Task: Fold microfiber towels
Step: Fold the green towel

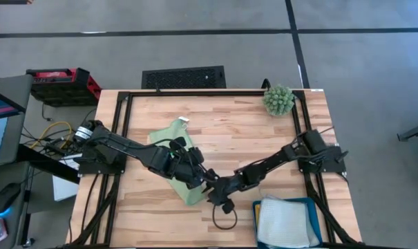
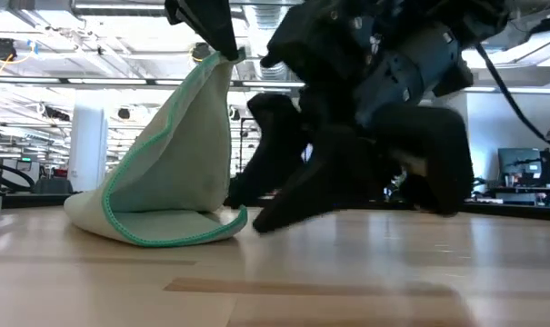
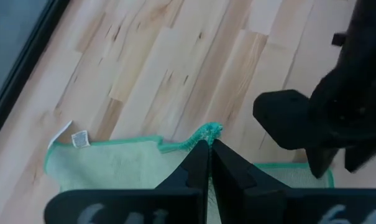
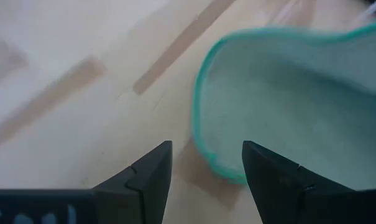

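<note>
A light green microfiber towel (image 1: 183, 181) with a darker green hem lies at the middle of the table, one part raised like a tent (image 2: 179, 154). My left gripper (image 3: 209, 146) is shut on its raised edge; the low view shows this gripper at the top (image 2: 215, 36). My right gripper (image 4: 206, 155) is open and low over the table at the towel's near right side (image 1: 219, 195). Its fingers stand on either side of the towel's curved lower edge (image 4: 215, 165) without touching it. A white tag (image 3: 80, 139) marks the towel's far corner. My left gripper pinches the towel's green hem (image 3: 206, 131) between its two fingertips, where the hem is bunched. The fingers slant down from above. The held edge is lifted and the cloth hangs below it, its lower part (image 2: 156, 229) resting on the table.
A teal tray (image 1: 318, 221) holding folded pale towels (image 1: 285, 221) stands at the near right corner. A spiky green ball plant (image 1: 278, 100) sits at the far right. A black cable loop (image 1: 224, 218) sticks out from my right gripper. Bare wood lies at the far middle.
</note>
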### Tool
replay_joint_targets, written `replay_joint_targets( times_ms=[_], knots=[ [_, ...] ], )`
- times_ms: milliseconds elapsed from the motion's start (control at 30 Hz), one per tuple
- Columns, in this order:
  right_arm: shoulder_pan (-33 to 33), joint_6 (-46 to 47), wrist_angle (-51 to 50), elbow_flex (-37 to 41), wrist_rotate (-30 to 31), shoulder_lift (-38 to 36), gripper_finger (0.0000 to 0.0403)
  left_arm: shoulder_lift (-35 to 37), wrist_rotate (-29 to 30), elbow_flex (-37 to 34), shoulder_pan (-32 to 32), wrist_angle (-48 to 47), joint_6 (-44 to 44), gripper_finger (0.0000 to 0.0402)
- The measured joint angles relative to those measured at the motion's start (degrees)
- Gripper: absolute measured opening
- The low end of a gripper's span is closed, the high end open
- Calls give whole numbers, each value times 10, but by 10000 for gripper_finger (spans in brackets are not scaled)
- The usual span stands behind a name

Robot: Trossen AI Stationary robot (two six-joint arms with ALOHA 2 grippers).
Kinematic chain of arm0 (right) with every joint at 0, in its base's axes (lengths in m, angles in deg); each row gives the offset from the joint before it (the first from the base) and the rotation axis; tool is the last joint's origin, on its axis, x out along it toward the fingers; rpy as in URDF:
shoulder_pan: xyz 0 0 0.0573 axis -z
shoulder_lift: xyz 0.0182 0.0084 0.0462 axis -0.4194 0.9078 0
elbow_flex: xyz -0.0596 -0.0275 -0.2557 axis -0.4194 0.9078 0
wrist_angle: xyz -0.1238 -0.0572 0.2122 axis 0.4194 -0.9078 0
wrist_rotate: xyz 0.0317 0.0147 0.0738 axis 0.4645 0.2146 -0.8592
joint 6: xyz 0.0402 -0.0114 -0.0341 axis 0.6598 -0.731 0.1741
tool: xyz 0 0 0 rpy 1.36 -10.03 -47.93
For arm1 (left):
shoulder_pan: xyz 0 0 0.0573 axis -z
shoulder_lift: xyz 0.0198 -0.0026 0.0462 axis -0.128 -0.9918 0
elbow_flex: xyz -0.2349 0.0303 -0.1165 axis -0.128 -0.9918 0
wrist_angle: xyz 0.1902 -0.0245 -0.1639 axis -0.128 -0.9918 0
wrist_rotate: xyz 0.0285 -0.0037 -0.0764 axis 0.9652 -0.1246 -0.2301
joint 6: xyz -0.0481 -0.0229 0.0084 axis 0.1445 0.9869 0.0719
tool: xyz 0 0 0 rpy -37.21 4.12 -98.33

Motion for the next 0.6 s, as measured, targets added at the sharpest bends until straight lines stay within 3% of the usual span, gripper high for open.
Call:
replay_joint_targets(
  times_ms=[333, 600],
  knots=[
    [2, 2, 2, -23, 0, 32, 208, 0, 0, 0, 0, -9, 2, 0],
    [6, 30, -8, -23, -3, 33, 117, 0, -1, 0, 0, -15, 2, 0]
  ],
)
